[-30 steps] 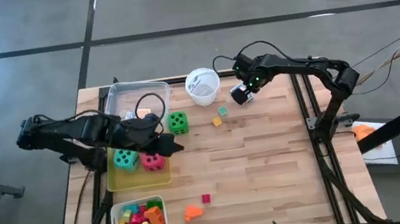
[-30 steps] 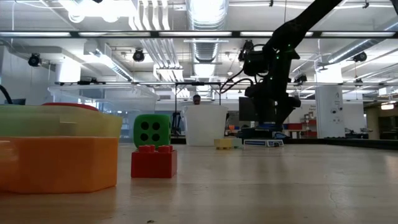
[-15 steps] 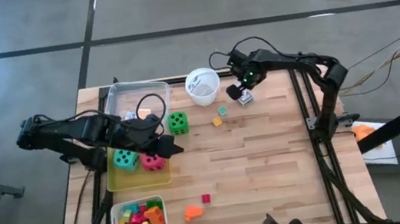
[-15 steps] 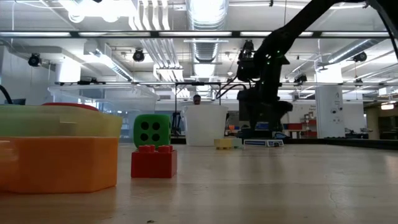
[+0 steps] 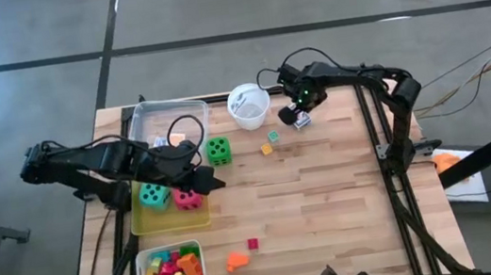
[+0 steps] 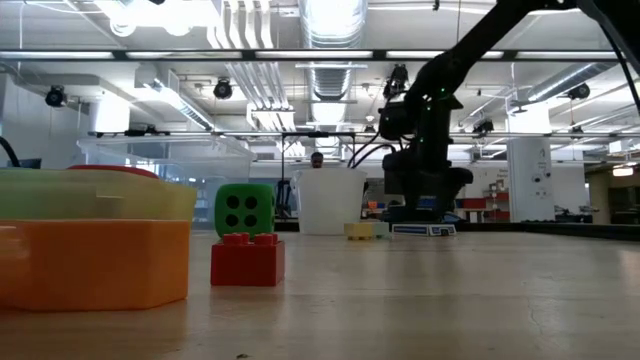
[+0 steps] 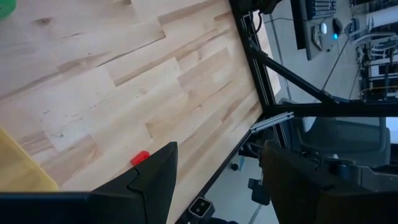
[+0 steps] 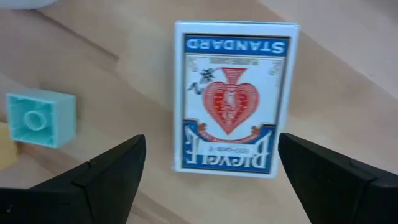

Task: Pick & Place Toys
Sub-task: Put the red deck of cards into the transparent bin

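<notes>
Card pack (image 8: 231, 98) lies flat on the table (image 5: 330, 202) beneath the right gripper (image 8: 211, 174), jaws spread wide, grasping nothing.

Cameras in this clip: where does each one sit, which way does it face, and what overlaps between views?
High view: above the table, looking straight down; both arms show, the left gripper by the yellow tray.
Low view: at tabletop height, looking level across; the right arm descends to the right of the white cup.
Left wrist view: past its own open fingers at bare wood and a small red block.
Right wrist view: down between open fingers onto a card pack.
Shared: that card pack shows in the high view too, under the right gripper.
</notes>
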Available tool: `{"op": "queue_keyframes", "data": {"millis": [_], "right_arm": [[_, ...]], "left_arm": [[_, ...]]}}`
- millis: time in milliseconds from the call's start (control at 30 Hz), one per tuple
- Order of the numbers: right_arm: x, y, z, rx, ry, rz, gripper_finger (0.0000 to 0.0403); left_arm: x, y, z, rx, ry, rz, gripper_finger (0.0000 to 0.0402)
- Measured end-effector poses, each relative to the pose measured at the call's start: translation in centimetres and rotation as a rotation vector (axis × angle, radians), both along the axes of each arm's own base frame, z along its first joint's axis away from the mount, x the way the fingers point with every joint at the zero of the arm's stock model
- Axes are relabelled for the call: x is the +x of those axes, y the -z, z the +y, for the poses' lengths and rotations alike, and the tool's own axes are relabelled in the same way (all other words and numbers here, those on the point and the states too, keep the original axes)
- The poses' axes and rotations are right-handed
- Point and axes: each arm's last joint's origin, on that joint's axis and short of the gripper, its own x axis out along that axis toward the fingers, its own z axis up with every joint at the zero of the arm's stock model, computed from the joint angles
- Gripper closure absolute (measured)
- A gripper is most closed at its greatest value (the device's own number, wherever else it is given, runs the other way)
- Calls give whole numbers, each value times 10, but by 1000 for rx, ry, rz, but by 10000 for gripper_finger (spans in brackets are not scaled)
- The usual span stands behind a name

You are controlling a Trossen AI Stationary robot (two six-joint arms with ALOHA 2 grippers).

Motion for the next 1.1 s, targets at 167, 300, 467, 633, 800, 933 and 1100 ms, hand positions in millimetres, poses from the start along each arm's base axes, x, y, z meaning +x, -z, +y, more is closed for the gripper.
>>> {"op": "queue_keyframes", "data": {"millis": [167, 300, 467, 633, 800, 933, 1100], "right_arm": [[3, -1, 3, -4, -15, -8, 42], [3, -1, 4, -3, -22, -11, 42], [4, -1, 5, 13, -34, -28, 42], [5, -2, 6, 8, -78, -28, 42], [6, -2, 7, 8, -88, -27, 42], [5, -2, 7, -9, -51, 1, 42], [1, -1, 7, -40, 22, 61, 42]], "left_arm": [[0, 0, 0, 8, 10, -1, 181], [0, 0, 0, 12, 13, -1, 181], [0, 0, 0, 17, 18, -1, 181], [0, 0, 0, 27, 28, -2, 181], [0, 0, 0, 26, 40, -1, 181], [0, 0, 0, 22, 44, -1, 181], [0, 0, -1, 21, 46, 0, 181]]}}
